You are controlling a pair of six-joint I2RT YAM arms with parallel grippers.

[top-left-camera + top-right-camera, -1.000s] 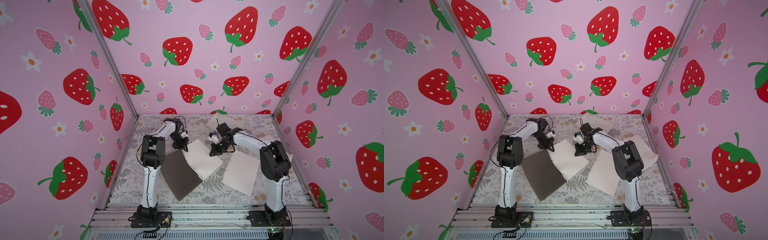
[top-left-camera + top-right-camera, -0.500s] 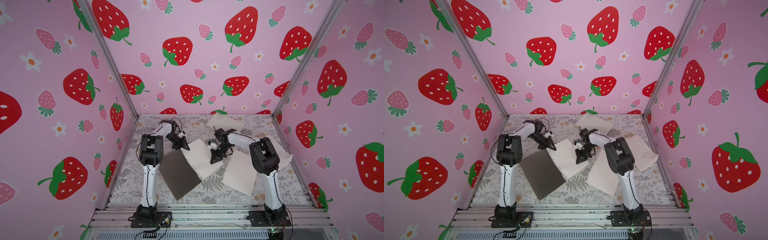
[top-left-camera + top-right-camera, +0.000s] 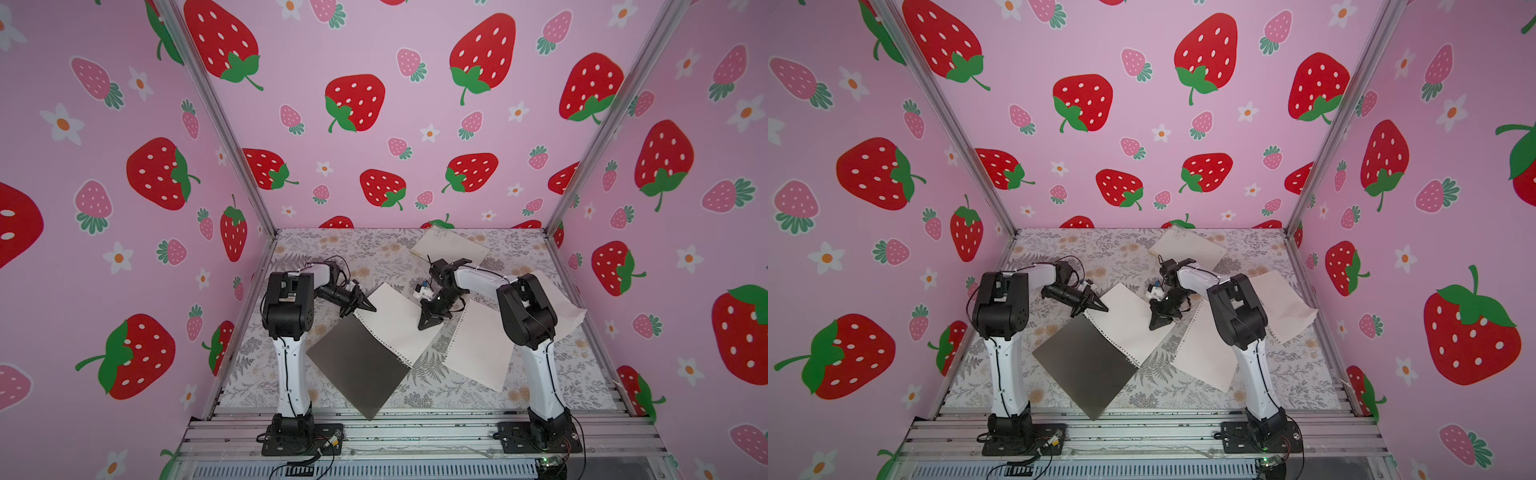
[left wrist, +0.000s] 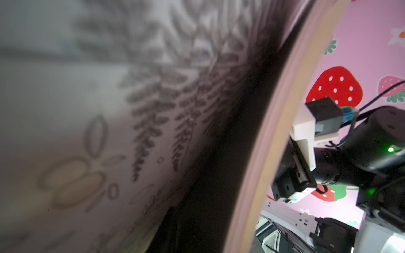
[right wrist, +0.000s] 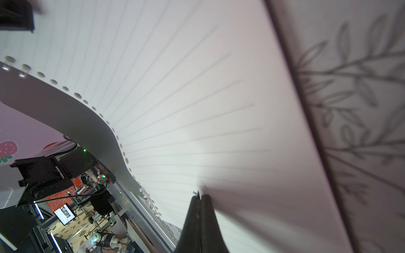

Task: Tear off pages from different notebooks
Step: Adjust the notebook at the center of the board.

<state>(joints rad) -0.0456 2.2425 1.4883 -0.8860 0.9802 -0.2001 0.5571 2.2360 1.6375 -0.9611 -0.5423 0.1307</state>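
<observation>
The dark notebook (image 3: 357, 370) lies open in the middle, its cover folded out toward the front. Its white lined page (image 3: 399, 322) faces up. My left gripper (image 3: 372, 308) lies low at the notebook's far edge near the spiral and is closing on that edge (image 4: 274, 122). Its jaws are hidden in the left wrist view. My right gripper (image 3: 423, 326) is shut with nothing in it, and its tip (image 5: 199, 193) presses on the page (image 5: 197, 98). The cream notebook (image 3: 451, 246) lies closed at the back. Both top views show this layout.
Two loose torn pages lie to the right, one (image 3: 478, 353) by the right arm's base and one curled (image 3: 559, 309) near the right wall. Pink strawberry walls (image 3: 208, 249) enclose the floral table on three sides. An aluminium rail (image 3: 415, 428) runs along the front.
My right gripper has moved toward the front and down onto the open page. My left gripper has shifted slightly forward to the notebook's far edge.
</observation>
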